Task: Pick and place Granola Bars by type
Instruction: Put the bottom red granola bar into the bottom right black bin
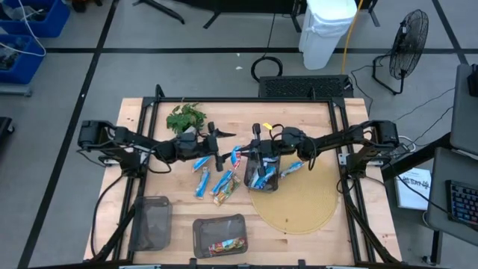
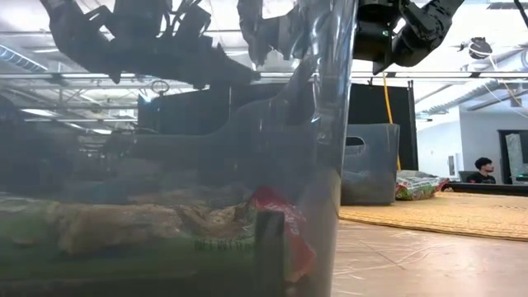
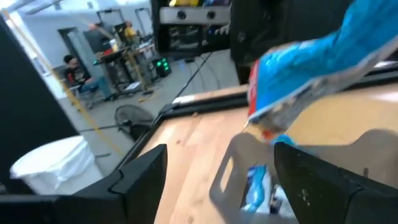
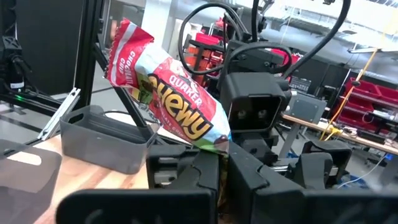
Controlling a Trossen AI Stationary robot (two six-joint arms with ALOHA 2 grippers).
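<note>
- Right gripper point(image 4: 219, 163) pinches a red Quaker Chewy bar point(image 4: 169, 99), which stands up from its fingers.
- Left gripper point(image 3: 217, 168) is spread; a blue bar point(image 3: 311, 68) hangs over the grey bin point(image 1: 263, 173).
- Right arm is nearer to the mesh tray point(image 1: 219, 235).

Overhead, table-level close, two wrist views

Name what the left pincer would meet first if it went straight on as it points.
Probably the blue foil-wrapped granola bar close ahead of the open left pincer, with the grey plastic bin just beyond; depth is unclear.
</note>
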